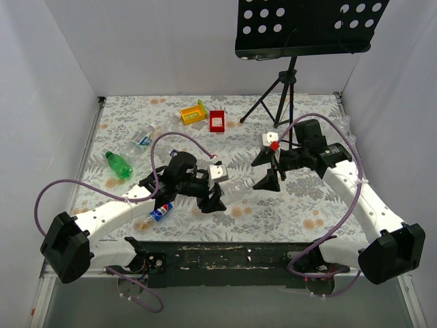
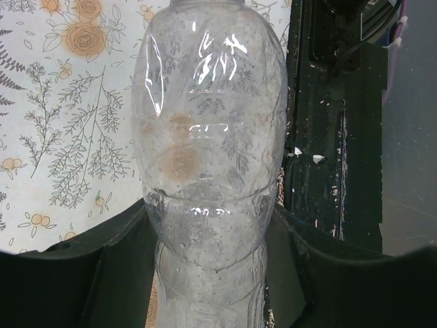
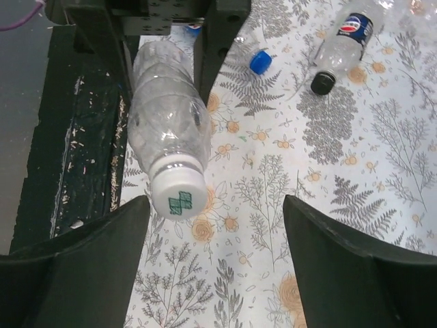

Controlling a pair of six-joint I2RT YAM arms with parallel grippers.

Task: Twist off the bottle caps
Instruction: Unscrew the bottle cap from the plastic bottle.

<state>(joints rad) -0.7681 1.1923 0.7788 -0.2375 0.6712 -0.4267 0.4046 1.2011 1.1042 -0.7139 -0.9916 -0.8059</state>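
Note:
My left gripper (image 1: 214, 199) is shut on the body of a clear, unlabelled bottle (image 1: 235, 190) and holds it level above the table, neck pointing right. In the left wrist view the bottle (image 2: 208, 137) fills the space between the dark fingers (image 2: 82, 273). Its white cap (image 3: 179, 195), marked with a green pattern, faces my right gripper (image 3: 215, 205). That gripper is open, and the cap sits just in front of its left finger (image 3: 82, 260), touching neither finger. In the top view the right gripper (image 1: 268, 179) is just right of the cap.
A Pepsi bottle (image 3: 345, 34) with a dark cap (image 3: 322, 83) and a blue cap (image 3: 260, 61) lie on the floral cloth. A green bottle (image 1: 118, 165), a clear blue-labelled bottle (image 1: 140, 141), a yellow tray (image 1: 193, 113), a red tray (image 1: 217, 121) and a tripod stand (image 1: 283, 89) are farther back.

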